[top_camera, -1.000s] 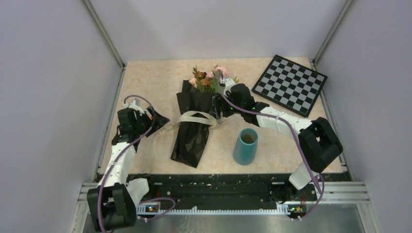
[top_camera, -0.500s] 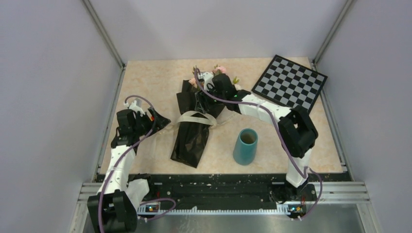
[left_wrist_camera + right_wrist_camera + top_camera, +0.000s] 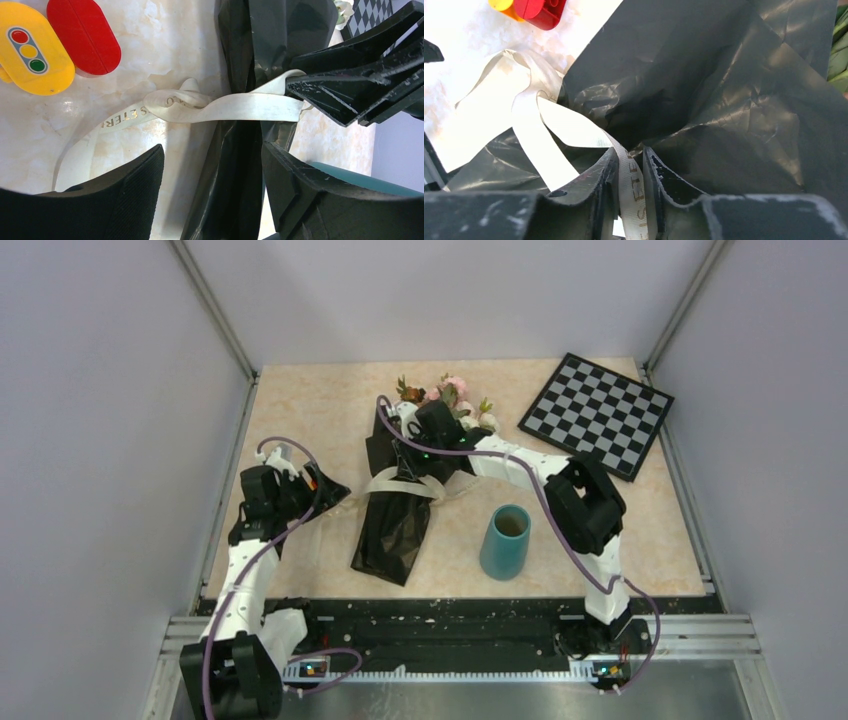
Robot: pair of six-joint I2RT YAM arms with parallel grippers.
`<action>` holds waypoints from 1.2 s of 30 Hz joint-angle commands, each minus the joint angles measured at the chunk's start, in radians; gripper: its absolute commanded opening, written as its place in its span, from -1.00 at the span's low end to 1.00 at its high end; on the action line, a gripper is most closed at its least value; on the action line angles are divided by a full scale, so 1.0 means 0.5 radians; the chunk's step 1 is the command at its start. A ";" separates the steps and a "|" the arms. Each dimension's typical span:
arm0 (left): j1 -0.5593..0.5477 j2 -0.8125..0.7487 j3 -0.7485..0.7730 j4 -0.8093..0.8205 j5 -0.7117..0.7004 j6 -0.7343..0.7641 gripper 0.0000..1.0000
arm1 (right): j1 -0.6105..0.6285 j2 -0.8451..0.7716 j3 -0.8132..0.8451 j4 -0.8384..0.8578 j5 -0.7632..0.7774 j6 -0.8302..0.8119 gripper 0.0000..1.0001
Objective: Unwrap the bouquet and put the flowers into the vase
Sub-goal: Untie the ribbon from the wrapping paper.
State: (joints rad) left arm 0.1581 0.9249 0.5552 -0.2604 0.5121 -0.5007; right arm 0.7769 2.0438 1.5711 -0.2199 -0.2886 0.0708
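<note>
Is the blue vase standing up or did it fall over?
Standing up. The vase rests on its base with its open mouth facing up, apart from the bouquet.

Bright, even overhead light, soft shadows only. Top view sharp. Wrist views: sheen on bouquet's black paper [image 3: 724, 100], table [image 3: 454, 50] and ribbon [image 3: 529, 125] near clipping, mild edge warp.
</note>
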 commanded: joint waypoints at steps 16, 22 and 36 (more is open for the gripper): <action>-0.718 0.130 0.326 0.080 -0.417 0.262 0.49 | -0.008 -0.732 -0.666 0.378 0.566 0.303 -0.97; -1.006 0.243 0.483 0.214 -0.444 0.469 0.50 | -0.050 -0.863 -0.848 0.388 0.621 0.403 -0.96; -1.550 0.803 0.717 0.180 -0.823 0.982 0.47 | -0.200 -0.934 -1.013 0.422 0.494 0.595 -0.97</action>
State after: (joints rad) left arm -0.5911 1.2907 0.8680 -0.1955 0.1806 -0.0864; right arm 0.6891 1.6245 1.0664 -0.0475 -0.0120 0.3431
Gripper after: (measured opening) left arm 0.737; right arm 0.022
